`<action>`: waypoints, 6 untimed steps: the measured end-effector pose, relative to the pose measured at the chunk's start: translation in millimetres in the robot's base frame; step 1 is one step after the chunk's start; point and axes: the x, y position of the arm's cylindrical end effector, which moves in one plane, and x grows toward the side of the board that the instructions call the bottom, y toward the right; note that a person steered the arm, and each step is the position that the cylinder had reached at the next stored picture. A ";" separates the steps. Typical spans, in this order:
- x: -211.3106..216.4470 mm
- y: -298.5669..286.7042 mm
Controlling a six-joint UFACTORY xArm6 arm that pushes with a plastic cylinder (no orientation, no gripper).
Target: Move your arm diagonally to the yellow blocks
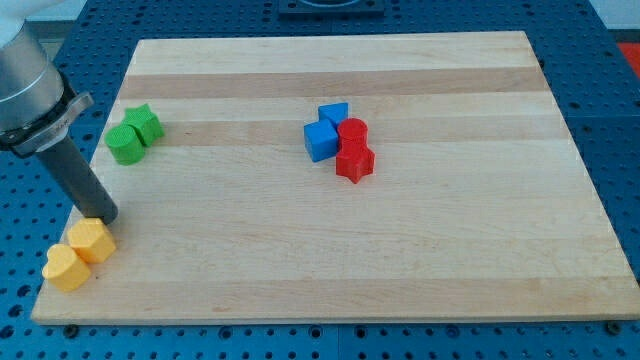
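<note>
Two yellow blocks lie at the board's lower left: a hexagon-like yellow block (92,241) and a heart-shaped yellow block (66,268) below and left of it, touching. My tip (104,215) stands on the board just above the upper yellow block, touching or nearly touching its top edge. The dark rod rises up and to the left from there into the grey arm body at the view's top left.
Two green blocks, a star (145,123) and a rounder one (125,144), sit at the upper left. Near the middle, two blue blocks (322,139) (334,113) touch a red cylinder (353,131) and a red star (354,160). The wooden board (400,260) lies on a blue pegboard.
</note>
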 end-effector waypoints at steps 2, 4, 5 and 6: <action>2.0 5.7; 4.4 62.3; 49.5 106.3; 105.5 102.5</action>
